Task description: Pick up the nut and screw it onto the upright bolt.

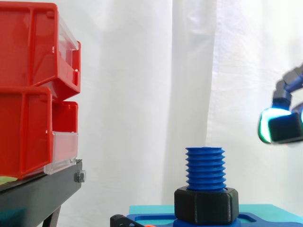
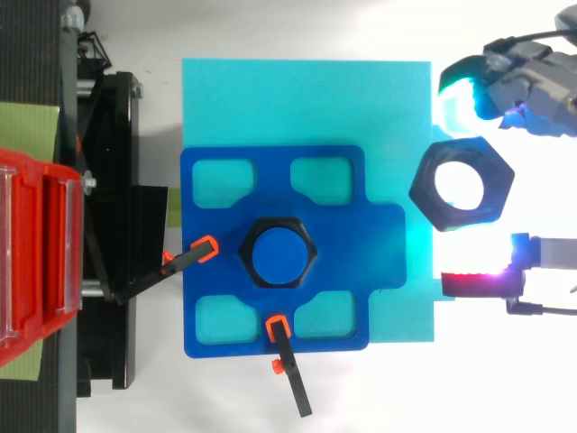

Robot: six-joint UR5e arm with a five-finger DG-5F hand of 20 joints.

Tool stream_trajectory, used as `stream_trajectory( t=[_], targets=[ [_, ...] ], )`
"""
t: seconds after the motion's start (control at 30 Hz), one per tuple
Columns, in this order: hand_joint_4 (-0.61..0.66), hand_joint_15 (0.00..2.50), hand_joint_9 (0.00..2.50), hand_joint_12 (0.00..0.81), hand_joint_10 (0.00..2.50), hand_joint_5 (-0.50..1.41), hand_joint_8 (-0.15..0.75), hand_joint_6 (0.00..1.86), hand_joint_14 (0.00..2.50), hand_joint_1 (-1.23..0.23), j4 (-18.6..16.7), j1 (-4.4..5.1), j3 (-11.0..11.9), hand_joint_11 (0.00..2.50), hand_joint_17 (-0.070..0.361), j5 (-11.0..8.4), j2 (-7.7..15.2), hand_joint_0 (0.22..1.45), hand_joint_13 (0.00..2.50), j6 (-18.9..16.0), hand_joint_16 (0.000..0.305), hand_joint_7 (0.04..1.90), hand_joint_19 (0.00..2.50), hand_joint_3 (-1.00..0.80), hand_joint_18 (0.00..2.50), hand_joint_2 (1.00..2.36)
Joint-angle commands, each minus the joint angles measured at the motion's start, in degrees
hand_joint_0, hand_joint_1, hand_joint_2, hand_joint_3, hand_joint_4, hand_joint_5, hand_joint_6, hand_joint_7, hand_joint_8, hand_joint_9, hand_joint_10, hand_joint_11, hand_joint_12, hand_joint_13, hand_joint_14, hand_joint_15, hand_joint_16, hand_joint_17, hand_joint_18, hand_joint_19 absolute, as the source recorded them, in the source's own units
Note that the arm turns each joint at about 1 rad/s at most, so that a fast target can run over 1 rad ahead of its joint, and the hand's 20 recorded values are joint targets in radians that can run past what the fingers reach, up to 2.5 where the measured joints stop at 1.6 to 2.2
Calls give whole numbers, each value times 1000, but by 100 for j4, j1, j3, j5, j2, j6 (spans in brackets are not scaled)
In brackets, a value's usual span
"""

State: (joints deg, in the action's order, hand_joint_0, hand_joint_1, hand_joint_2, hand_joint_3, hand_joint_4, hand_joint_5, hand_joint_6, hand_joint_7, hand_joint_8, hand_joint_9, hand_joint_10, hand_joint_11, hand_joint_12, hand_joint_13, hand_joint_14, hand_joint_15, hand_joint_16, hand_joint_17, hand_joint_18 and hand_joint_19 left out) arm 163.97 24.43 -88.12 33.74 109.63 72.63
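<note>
White curtain (image 1: 142,71) behind, bolt (image 1: 205,169) upright, nut (image 2: 422,189) held above the mat (image 2: 306,99).
Most of the hand (image 2: 527,77) is cut off at the right edge and the pads' glow washes out that corner, so I can't be sure just where the pads touch the nut. Bolt's long axis is vertical, thread end on top, with a black hex collar (image 1: 206,204) round its foot. Nut is level, hole up, above the mat's right edge, between spread fingers (image 2: 478,284) that hold it.
</note>
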Motion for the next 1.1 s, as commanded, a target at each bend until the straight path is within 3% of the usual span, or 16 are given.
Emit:
stream_trajectory(
  t=[0.0,0.03,0.13,0.2,0.3,0.5,1.07],
  targets=[
    [217,0,731,331,0,-161,321,862,0,-618,-392,-114,164,63,87,581,-3,585,599,551,39,1027,0,-458,386,1004],
    [214,0,730,331,2,-161,322,862,0,-617,-761,-175,199,66,87,888,6,586,599,867,39,1027,0,-458,387,1003],
    [220,0,731,330,0,-160,322,861,0,-617,-1087,-237,208,67,87,1161,6,585,596,1218,39,1029,0,-456,388,1004],
    [215,0,732,329,2,-161,322,861,0,-616,-1473,-307,208,67,87,1468,76,585,596,1570,39,1032,0,-456,387,1004],
    [223,0,732,331,2,-160,323,861,0,-617,-1834,-377,225,73,86,1644,173,585,595,1772,38,1031,0,-458,389,1004],
    [218,0,730,333,2,-160,321,861,0,-617,-2115,-456,366,66,86,1829,428,585,592,1807,38,1033,0,-460,386,1003],
    [217,0,729,333,3,-160,322,860,0,-616,-2440,-465,498,72,86,2040,893,583,591,1667,38,1025,0,-459,385,1003]
  ],
)
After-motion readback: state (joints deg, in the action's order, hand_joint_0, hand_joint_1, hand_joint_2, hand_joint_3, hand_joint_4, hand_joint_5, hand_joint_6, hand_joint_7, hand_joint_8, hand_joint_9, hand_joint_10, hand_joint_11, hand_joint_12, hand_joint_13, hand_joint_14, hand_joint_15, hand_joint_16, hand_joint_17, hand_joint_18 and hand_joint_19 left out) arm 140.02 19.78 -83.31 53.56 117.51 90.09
